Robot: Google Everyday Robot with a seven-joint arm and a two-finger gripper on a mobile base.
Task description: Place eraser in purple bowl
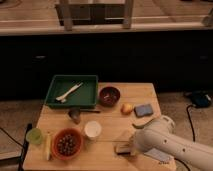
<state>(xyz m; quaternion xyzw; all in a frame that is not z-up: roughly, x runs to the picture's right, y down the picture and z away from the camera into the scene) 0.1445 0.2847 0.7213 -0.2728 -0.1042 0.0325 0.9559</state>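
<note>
Stretching low over the near right corner of the table [104,151], the white arm [167,142] bends leftward — gripper [129,148] pinched shut above the eraser [121,148].

No writing, label or number can be read on the table [142,93] or on the tool [128,148] at its front edge.

Open lane ahead
My gripper [127,148] at the table's [112,125] front edge; bare wood reaches purple bowl [109,95] between white cup [92,129] and yellow fruit [127,108].

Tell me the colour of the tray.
Tray: dark green, camera view. Pincer shut above eraser at table's front edge.
</note>
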